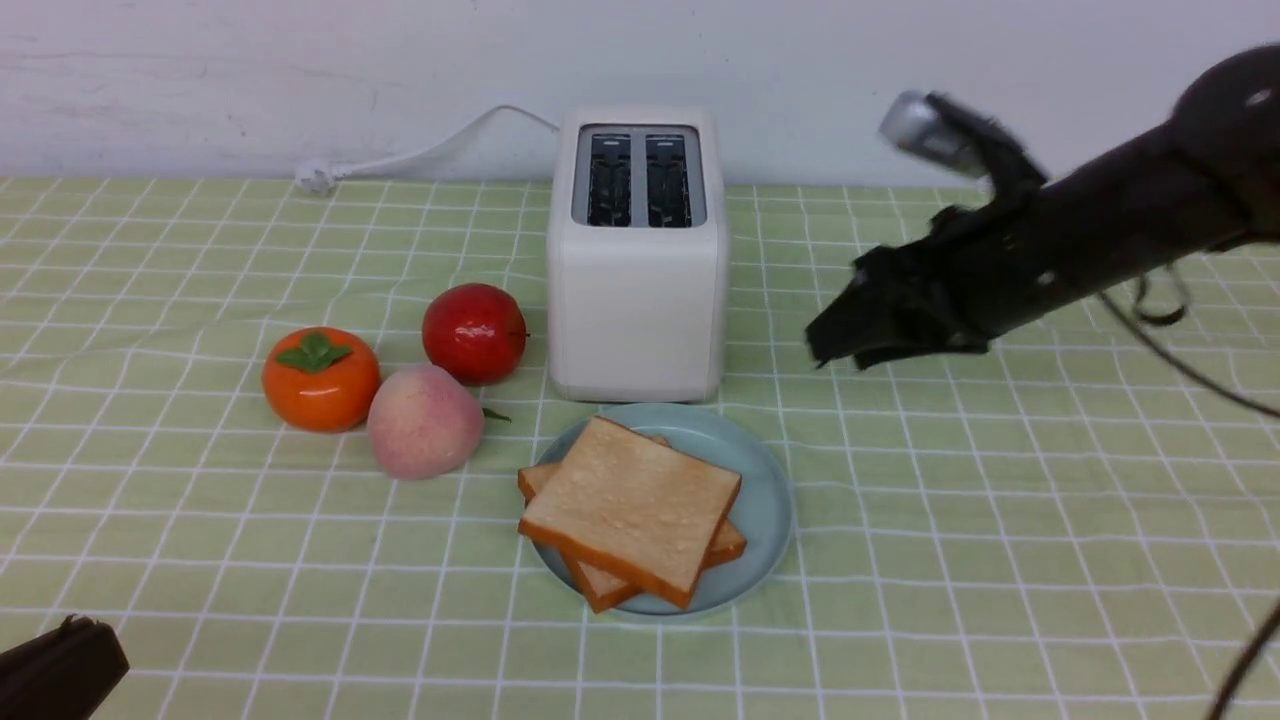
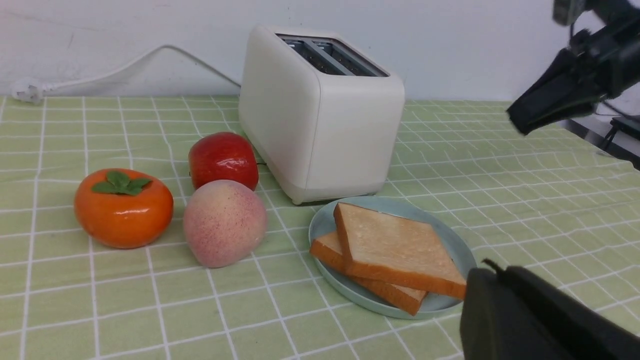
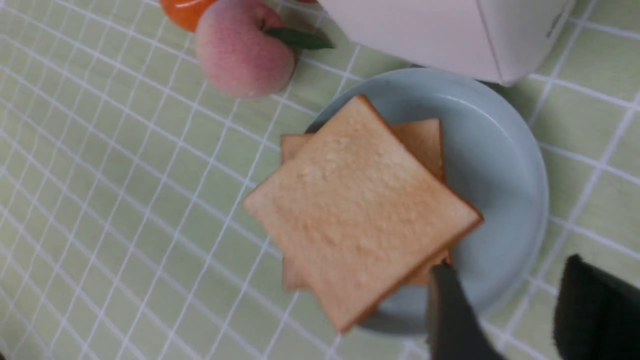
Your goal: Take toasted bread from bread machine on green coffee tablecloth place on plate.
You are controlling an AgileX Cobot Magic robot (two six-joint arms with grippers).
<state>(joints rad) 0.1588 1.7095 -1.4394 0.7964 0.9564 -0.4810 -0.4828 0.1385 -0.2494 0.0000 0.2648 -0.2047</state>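
Two slices of toasted bread lie stacked on the plate (image 1: 768, 500): the upper slice (image 1: 632, 505) sits askew over the lower one (image 1: 603, 588). The plate rests on the green coffee tablecloth (image 1: 1000, 520), just in front of the bread machine (image 1: 637, 270), whose two slots show empty. My right gripper (image 1: 835, 340) hangs in the air to the right of the bread machine, blurred. In the right wrist view this gripper (image 3: 507, 275) is open, with nothing between its fingers (image 3: 445, 295), above the plate's edge (image 3: 505, 165) beside the toast (image 3: 360, 210). My left gripper (image 2: 482, 274) is shut and empty, raised at the near left corner.
An orange persimmon (image 1: 320, 378), a red apple (image 1: 474, 332) and a peach (image 1: 424, 420) sit left of the bread machine. Its white cord (image 1: 420, 155) runs left along the back wall. The left gripper (image 1: 70, 650) shows at the front view's bottom left.
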